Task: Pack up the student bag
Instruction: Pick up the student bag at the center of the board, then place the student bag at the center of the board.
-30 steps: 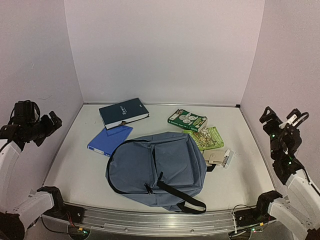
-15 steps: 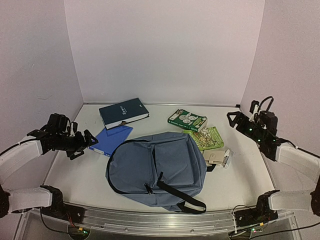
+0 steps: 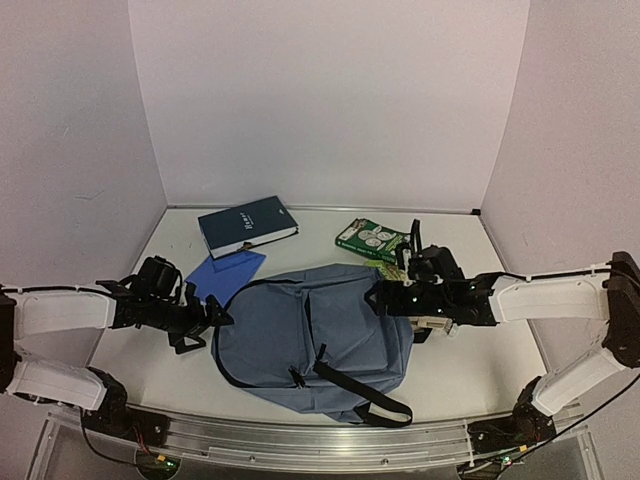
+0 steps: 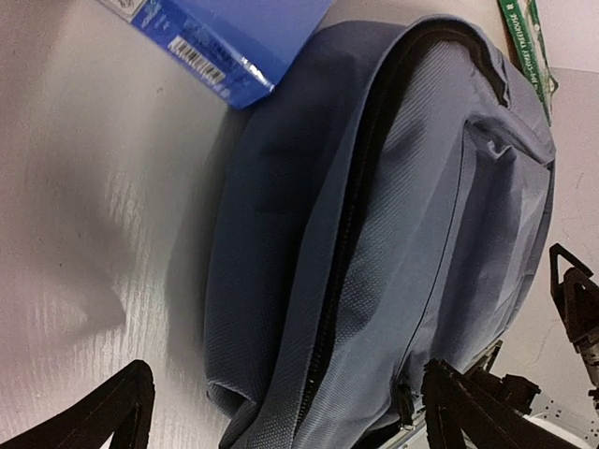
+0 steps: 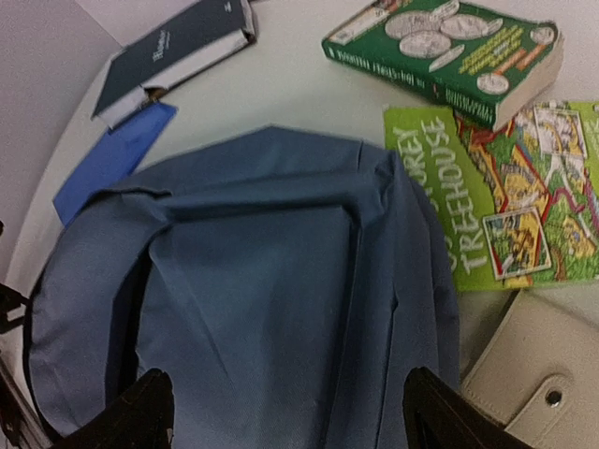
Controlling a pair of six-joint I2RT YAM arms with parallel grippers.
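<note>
Student bag: We found the student bag (image 3: 315, 335) lying flat near the middle of the table (image 3: 150, 350), front pocket up, black strap trailing toward the near edge.
Zipper: Only the left wrist view gave us the black zipper line running along the bag's side; from above it was a thin dark seam.
Left gripper: The left gripper (image 3: 205, 325) sat low beside the bag's left edge with its jaws spread wide and nothing between them but the view of the fabric below.
Right gripper: The right gripper (image 3: 385, 297) hung over the bag's far right corner, jaws apart; we could not tell whether a finger touched the cloth.
Blue book: The thin bright-blue book (image 3: 222, 278) lay just beside the bag's far left corner; its barcode showed only in the left wrist view.
Dark book: A thick navy book (image 3: 247, 226) lay just beyond the blue one.
Green book: A green book with coins on its cover (image 3: 375, 240) lay behind the right arm.
Treehouse book: The right wrist view let us read the lime cover of the treehouse book (image 5: 524, 196), touching the bag's right side; from above the arm hid much of it.
Pouch: A beige pouch (image 5: 533, 365) with a snap lay against the bag's right edge.
</note>
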